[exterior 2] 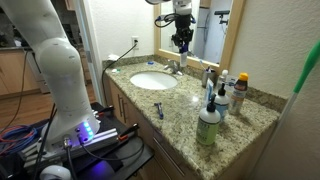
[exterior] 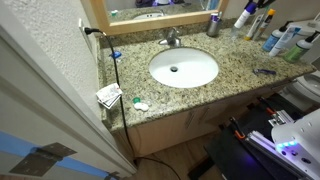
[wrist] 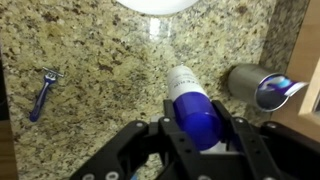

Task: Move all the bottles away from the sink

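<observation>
In the wrist view a blue razor (wrist: 40,93) lies at the left on the speckled worktop (wrist: 100,50). At centre, the claw (wrist: 200,128) comes in from the bottom edge and pinches a white and blue bottle (wrist: 193,105), one finger against each side of its blue part. The bottle points up the frame towards the sink (wrist: 160,4), whose rim shows at the top edge. A metal cup (wrist: 250,85) is at the right.

In an exterior view the white arm (exterior 2: 55,70) fills the left. The claw hangs high at upper centre, clear of the worktop. The other bottles (exterior 2: 222,100) stand clustered on the worktop at the right, apart from the sink.
</observation>
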